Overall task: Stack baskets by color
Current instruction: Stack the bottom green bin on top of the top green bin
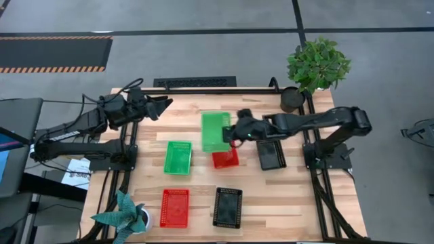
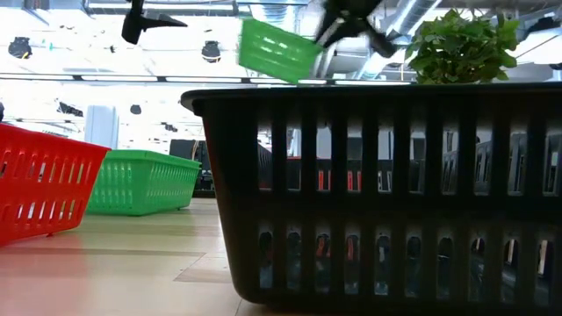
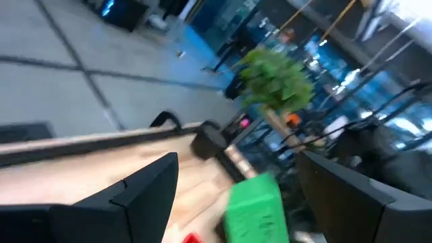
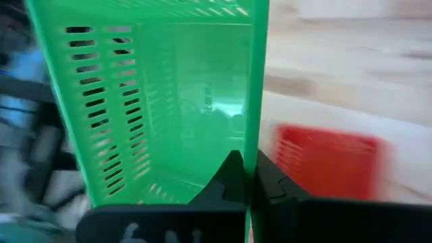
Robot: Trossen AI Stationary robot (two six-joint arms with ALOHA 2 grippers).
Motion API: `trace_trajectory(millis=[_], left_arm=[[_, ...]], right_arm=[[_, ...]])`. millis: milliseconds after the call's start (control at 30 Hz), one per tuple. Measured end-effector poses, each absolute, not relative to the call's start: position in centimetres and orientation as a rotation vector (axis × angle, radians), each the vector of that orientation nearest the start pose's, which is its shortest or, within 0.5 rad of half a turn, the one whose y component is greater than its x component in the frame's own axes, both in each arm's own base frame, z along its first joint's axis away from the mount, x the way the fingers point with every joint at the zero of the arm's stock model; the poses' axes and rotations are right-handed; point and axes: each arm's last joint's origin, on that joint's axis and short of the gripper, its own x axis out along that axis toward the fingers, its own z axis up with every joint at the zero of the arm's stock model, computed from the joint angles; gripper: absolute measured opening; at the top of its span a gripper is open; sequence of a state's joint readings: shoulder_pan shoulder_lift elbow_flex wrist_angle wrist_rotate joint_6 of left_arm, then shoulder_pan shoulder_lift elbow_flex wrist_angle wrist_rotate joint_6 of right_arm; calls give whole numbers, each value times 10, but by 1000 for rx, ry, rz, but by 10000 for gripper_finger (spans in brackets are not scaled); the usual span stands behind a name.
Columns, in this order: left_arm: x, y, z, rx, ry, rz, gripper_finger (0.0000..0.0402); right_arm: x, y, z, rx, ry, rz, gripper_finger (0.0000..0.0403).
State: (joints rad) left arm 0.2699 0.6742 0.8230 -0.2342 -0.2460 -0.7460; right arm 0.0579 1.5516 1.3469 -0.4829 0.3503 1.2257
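Transport is the step we judge in hand: right end effector [image 1: 232,133], clamped tight on a green basket [image 1: 215,131] lifted above the desk [image 1: 298,196], next needs it lowered squarely into the other green basket [image 1: 178,157]; left end effector [image 1: 163,106] gapes empty.

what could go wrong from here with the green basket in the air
The right claw pinches only one thin wall of the lifted green basket, which hangs tilted, so it may slip or swing. A red basket lies below it, so a drop could land on the wrong colour instead of the green basket on the table.
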Motion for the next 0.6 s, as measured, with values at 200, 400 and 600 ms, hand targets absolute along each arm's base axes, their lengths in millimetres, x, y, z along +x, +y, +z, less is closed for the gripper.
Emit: trace_trajectory(millis=[200, 400, 600], left_arm=[[126, 42, 362, -724, -157, 488, 290], [121, 41, 363, -695, -153, 495, 290], [120, 41, 362, -685, -144, 506, 290]], right_arm=[[381, 4, 296, 1060, 318, -594, 5], [420, 14, 278, 1060, 373, -567, 5], [457, 23, 266, 1090, 412, -480, 5]])
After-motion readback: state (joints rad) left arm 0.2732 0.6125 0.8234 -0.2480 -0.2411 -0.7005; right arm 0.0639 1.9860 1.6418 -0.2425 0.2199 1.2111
